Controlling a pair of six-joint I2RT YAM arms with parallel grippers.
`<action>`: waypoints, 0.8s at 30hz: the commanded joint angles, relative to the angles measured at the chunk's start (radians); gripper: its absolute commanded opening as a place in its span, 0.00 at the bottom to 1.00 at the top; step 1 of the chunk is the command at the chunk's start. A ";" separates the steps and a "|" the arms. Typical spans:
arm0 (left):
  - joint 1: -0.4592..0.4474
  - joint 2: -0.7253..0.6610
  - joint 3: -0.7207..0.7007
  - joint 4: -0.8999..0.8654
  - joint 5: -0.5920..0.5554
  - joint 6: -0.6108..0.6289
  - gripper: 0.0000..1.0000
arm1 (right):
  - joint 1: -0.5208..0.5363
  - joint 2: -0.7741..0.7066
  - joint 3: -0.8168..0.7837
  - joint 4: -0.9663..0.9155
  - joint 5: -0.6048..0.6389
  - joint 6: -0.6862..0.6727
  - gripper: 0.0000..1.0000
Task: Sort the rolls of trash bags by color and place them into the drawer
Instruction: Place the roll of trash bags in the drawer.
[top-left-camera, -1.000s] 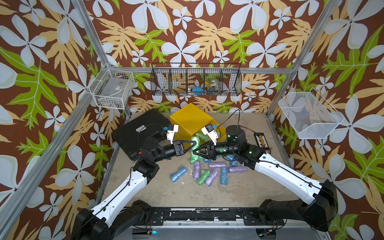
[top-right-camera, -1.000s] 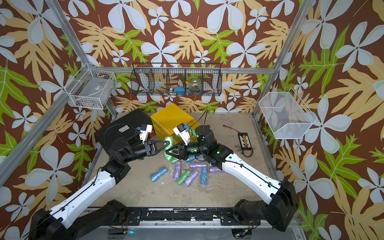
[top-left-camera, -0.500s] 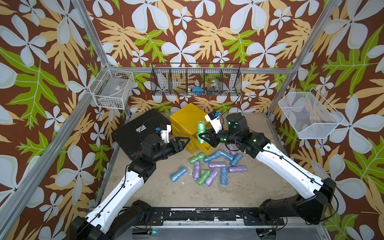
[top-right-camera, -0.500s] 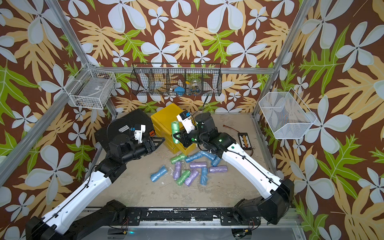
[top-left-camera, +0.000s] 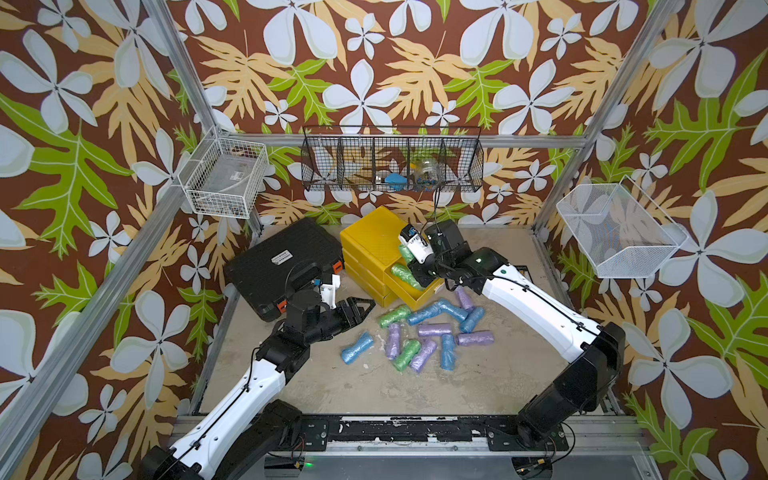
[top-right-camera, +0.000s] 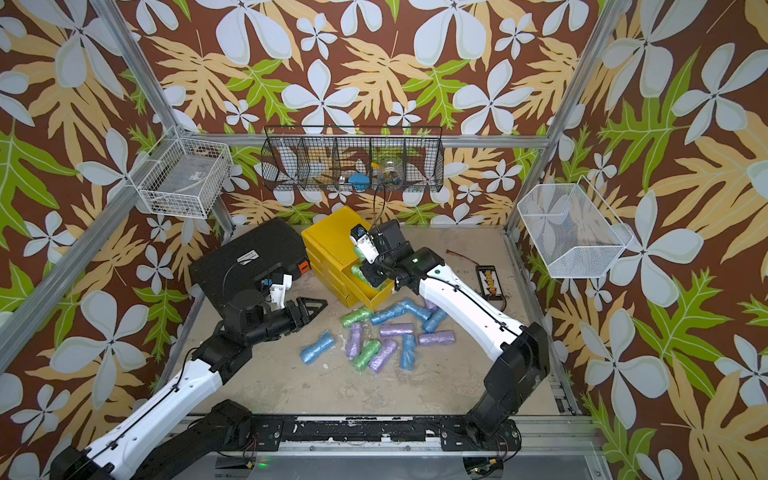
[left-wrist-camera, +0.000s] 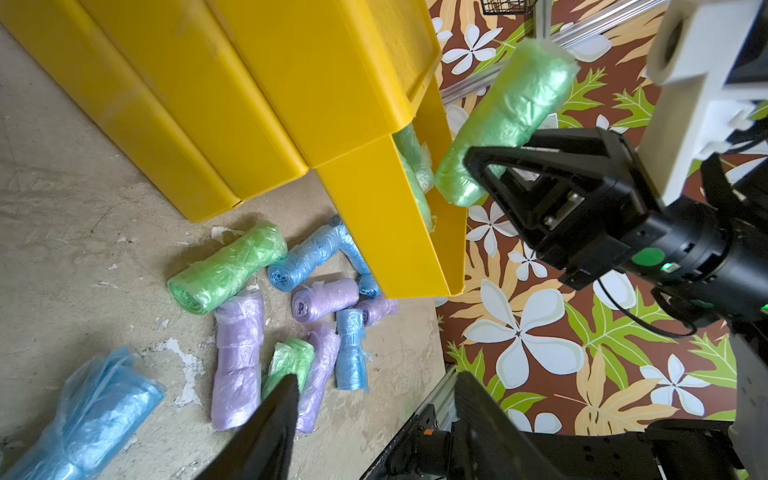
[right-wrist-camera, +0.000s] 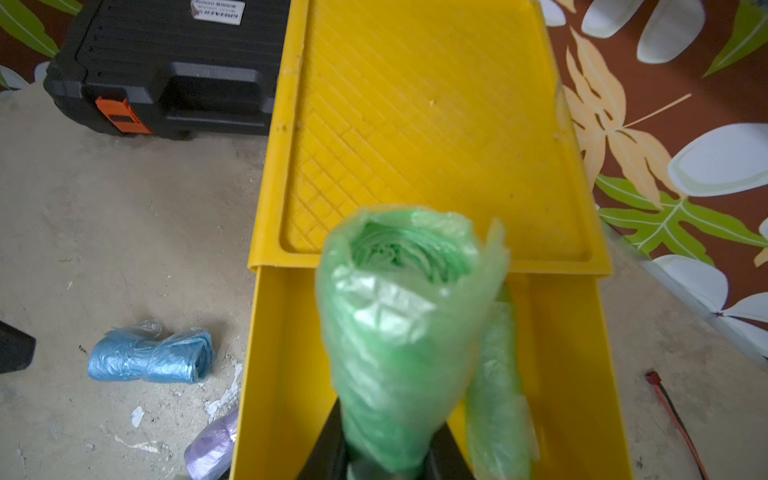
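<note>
Beige tabletop (top-left-camera: 357, 386): yellow drawer unit (top-left-camera: 370, 237), black case (top-left-camera: 286, 262), rolls (top-left-camera: 434, 330)

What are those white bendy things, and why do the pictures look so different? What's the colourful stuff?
Those are two robot arms, each ending in a pincher called a gripper. Two pictures are taken from high up and show the whole scene. The other two come from little cameras on the arms' wrists, so they look close up. On the table lie small rolls of trash bags, green, blue and purple, beside a yellow drawer box and a black case. The right gripper is pinching a green roll above the open drawer, where another green roll lies. The left gripper is open and empty, hovering near those rolls.
</note>
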 joint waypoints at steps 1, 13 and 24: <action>0.001 0.001 -0.007 0.010 0.000 0.012 0.62 | 0.002 -0.005 -0.019 -0.021 -0.010 -0.021 0.26; 0.001 0.047 -0.068 0.022 0.012 0.026 0.60 | 0.002 0.012 -0.019 -0.041 -0.087 -0.016 0.41; -0.002 0.095 -0.104 0.027 0.033 0.062 0.55 | 0.002 -0.050 0.022 -0.011 -0.151 0.045 0.45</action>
